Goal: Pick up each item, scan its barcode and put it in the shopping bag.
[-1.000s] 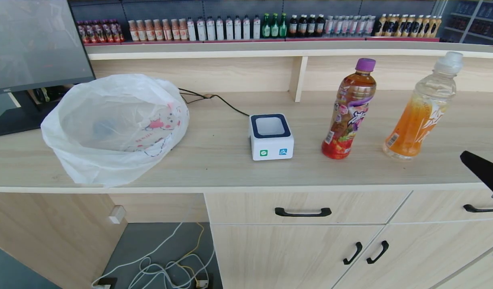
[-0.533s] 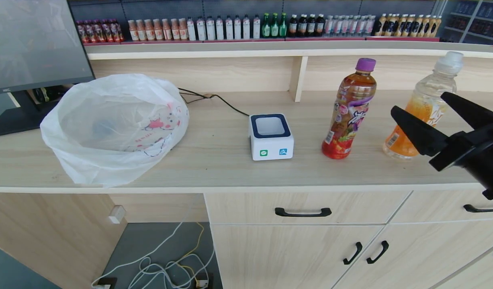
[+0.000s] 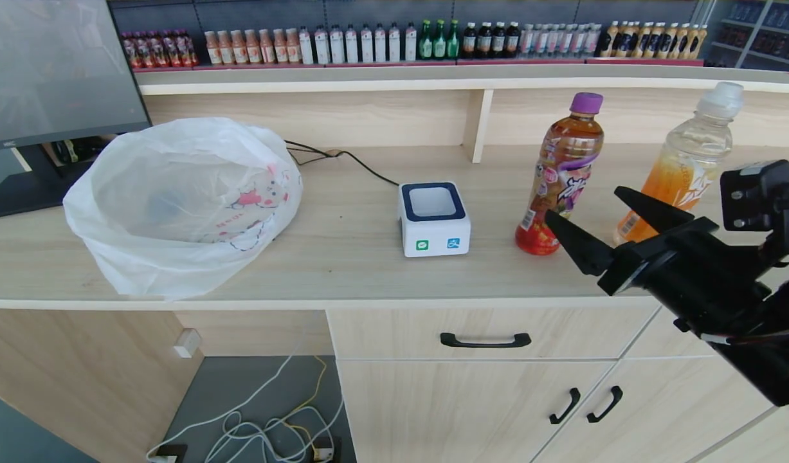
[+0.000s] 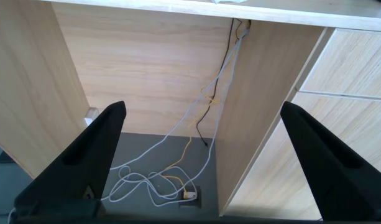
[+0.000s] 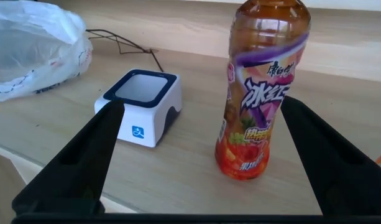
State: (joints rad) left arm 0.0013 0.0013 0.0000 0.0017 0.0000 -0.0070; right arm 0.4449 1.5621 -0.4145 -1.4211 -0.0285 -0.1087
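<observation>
Two bottles stand in the right half of the head view: a purple-capped bottle [image 3: 561,180] and, further right, an orange bottle [image 3: 680,173], both upright on the counter [image 3: 343,270]. The right gripper [image 3: 584,203] hangs just in front of them with its jaws spread wide and nothing between them. In the right wrist view the purple-capped bottle [image 5: 261,93] sits between the two fingers.

The main risk is a knock. This bottle is tall and narrow, so a finger meeting its side before the jaws are centred would likely tip it, possibly into the orange bottle nearby. A grip over the barcode low on the label would also spoil the scan at the scanner [image 3: 433,218] mid-frame.

The orange bottle's base is hidden behind the gripper. The shopping bag [image 3: 182,199] at centre left may hold something bluish, though the plastic is too cloudy to say. The left gripper [image 4: 202,106], fingers apart and empty, faces loose cables [image 4: 178,162] under the counter.
</observation>
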